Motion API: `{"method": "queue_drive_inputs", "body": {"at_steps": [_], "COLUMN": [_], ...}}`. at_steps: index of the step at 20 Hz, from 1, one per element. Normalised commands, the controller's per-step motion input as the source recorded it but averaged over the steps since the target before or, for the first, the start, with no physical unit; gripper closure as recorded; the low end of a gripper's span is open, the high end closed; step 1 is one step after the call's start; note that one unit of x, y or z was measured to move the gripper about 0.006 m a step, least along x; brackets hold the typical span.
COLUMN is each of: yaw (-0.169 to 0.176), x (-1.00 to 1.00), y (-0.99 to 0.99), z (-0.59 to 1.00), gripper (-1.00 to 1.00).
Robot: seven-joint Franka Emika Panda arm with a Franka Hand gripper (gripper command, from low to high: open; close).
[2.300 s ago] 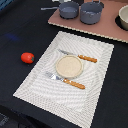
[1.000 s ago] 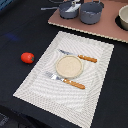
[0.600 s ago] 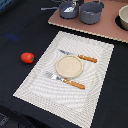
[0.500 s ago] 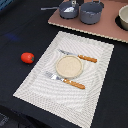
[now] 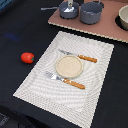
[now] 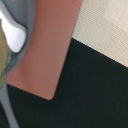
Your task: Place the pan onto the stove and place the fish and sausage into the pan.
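The grey-blue pan [image 5: 66, 13] stands on the pinkish stove [image 5: 102, 26] at its end on the exterior view's left, its thin handle [image 5: 48, 8] pointing out over the black table. The white fish [image 5: 70, 5] lies inside the pan. The wrist view looks down past the pan's rim [image 6: 28, 17] at the fish [image 6: 15, 36] and the stove board [image 6: 52, 50]. The red-orange sausage [image 5: 27, 57] lies on the black table, apart from the stove, beside the placemat. No gripper fingers show in either view.
A larger grey pot [image 5: 92, 13] stands on the stove next to the pan. A black burner disc [image 5: 123, 18] is at the exterior view's right edge. A striped beige placemat [image 5: 97, 75] carries a round plate [image 5: 69, 66] and two orange-handled pieces of cutlery [image 5: 77, 84].
The pan was bare at first. A pale shape hung over it a second ago, and the white fish now lies inside it. The sausage, pot and placemat have not moved.
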Motion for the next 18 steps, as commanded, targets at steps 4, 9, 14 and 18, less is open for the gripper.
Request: {"method": "queue_drive_inputs", "body": {"at_steps": [4,9,14,18], "yaw": [-0.008,-0.015,-0.018,-0.010], "x": [-0.09,-0.14,-0.20,-0.31], "y": [-0.95,-0.94,-0.92,-0.90], "z": [0.00,0.00,0.00,-0.10], "gripper": [-1.00,-1.00,-1.00,-1.00]}}
